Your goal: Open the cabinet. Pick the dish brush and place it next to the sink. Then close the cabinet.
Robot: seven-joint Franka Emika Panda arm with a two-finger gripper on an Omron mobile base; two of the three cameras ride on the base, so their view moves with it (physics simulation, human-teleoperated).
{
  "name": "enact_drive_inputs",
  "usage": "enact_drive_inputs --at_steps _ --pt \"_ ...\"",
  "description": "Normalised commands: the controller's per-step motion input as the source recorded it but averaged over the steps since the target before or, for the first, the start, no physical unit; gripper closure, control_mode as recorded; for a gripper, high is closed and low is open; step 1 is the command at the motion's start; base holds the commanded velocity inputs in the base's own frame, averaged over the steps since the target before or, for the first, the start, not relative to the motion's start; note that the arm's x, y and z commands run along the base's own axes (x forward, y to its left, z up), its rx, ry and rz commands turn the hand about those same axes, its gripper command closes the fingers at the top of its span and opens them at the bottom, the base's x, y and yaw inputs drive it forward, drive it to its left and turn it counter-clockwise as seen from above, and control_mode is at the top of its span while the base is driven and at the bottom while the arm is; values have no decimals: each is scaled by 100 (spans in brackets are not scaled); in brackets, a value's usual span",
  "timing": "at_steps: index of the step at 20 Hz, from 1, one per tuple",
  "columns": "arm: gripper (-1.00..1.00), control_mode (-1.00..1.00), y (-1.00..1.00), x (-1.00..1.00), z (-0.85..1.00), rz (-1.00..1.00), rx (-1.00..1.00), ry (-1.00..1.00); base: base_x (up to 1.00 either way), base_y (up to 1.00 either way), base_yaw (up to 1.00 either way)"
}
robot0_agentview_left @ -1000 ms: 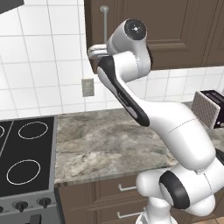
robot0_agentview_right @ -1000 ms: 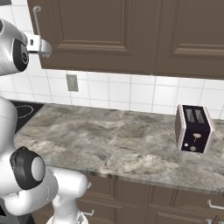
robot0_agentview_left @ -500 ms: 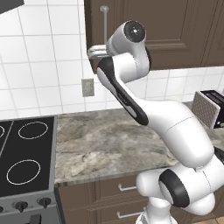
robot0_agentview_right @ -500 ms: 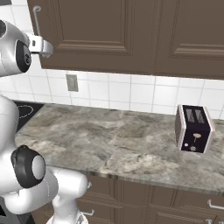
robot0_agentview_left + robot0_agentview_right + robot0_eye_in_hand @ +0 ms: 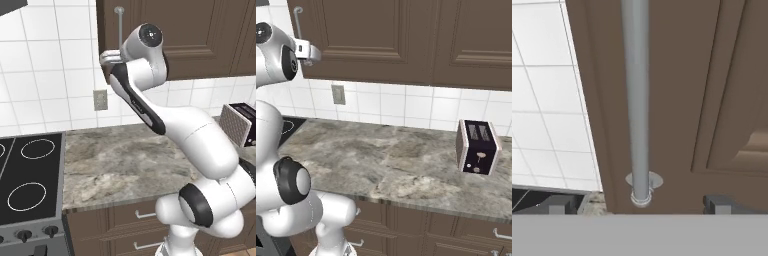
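Your end effector [image 5: 637, 204] is spread wide, fingertips [image 5: 558, 205] straddling the closed cabinet [image 5: 677, 100] door's bar handle [image 5: 636, 100], gripping nothing.

1. The cabinet [image 5: 712, 75] door is dark brown wood, matt, with raised panels.
2. Its handle [image 5: 635, 100] is smooth brushed silver metal, satin sheen.
3. The countertop [image 5: 381, 160] looks like polished mottled grey-brown stone.
4. The wall tiles [image 5: 45, 75] are glossy white ceramic.
5. At three o'clock, the toaster [image 5: 477, 146] has a dark glossy front.
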Motion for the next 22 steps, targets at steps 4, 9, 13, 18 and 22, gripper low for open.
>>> enact_drive_inputs --at_steps 4,9,13,18,22 --pt "-100 -100 0 34 0 0 0 1 0 0 0" --pt "-100 -100 0 11 0 0 0 1 0 0 0" --pt "-100 -100 0 9 0 0 0 0 0 0 0" --pt "-100 -100 11 16 0 0 0 0 0 0 0" --pt "-100 -100 23 27 -8 -1 0 -5 0 0 0"
